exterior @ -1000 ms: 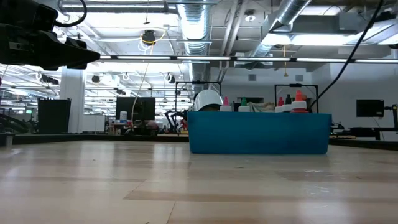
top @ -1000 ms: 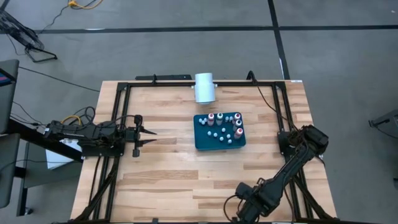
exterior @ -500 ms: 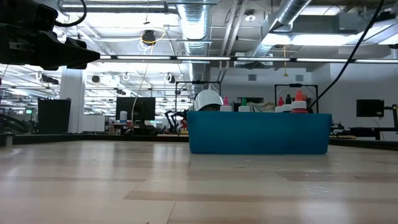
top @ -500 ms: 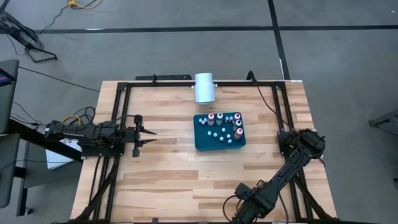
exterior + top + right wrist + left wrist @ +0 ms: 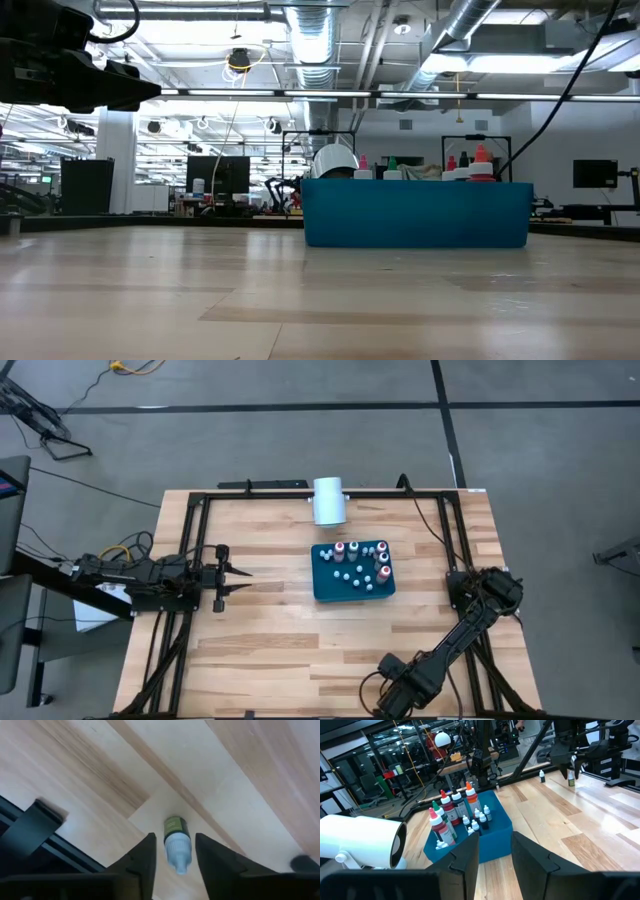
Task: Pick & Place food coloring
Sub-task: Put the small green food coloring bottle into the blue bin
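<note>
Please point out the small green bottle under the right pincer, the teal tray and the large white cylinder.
Small green bottle with white cap [image 5: 175, 826]: right wrist view, green label.
Dark teal rectangular tray [image 5: 328, 588]: high view, bare floor.
Large white cylinder [image 5: 328, 501]: high view, its side.

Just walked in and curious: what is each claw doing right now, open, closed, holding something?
Left gripper: open, empty, at the table's left side.
Right gripper: open, straddling a green food coloring bottle, not gripping it.

you see the teal tray [image 5: 415, 213] on the wooden table [image 5: 200, 300] — bottle caps [image 5: 481, 156] poke above its rim, a white cylinder [image 5: 334, 160] just behind.
</note>
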`<action>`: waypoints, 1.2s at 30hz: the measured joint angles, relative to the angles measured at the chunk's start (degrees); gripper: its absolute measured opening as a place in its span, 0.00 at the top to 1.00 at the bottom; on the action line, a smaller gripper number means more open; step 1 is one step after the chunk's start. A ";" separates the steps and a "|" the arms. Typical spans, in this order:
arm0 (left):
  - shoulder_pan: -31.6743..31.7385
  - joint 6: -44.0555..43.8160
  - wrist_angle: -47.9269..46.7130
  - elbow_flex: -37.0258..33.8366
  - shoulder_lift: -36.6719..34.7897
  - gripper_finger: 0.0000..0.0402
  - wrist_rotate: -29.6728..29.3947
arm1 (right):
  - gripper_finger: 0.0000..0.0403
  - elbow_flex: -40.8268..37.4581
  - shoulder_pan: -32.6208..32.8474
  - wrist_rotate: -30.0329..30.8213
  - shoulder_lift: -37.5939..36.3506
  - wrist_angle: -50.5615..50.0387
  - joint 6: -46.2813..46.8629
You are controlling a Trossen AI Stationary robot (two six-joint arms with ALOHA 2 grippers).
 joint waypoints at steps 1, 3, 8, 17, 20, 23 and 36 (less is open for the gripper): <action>0.00 0.00 -0.01 0.00 0.00 0.74 0.01 | 0.71 0.00 0.00 -0.23 0.00 0.01 0.36; -0.01 0.00 0.00 0.00 0.02 0.74 0.01 | 0.76 0.00 0.00 -0.62 0.00 0.04 1.40; 0.00 0.00 -0.01 0.02 0.01 0.74 0.01 | 0.85 0.00 -0.12 -1.33 0.00 0.11 2.42; -0.01 0.00 0.00 0.01 0.00 0.74 0.01 | 0.85 0.00 -2.09 -1.29 -0.09 0.77 -4.53; -0.01 0.00 0.00 0.01 0.01 0.74 0.01 | 0.86 0.00 -3.24 -1.25 -0.39 0.78 -8.48; -0.02 0.00 0.00 0.02 0.02 0.74 0.01 | 0.86 0.00 -4.52 -0.58 -0.67 0.84 -12.49; -0.01 0.00 0.00 0.00 0.00 0.74 0.03 | 0.86 0.05 -11.06 3.29 -2.25 1.73 -35.35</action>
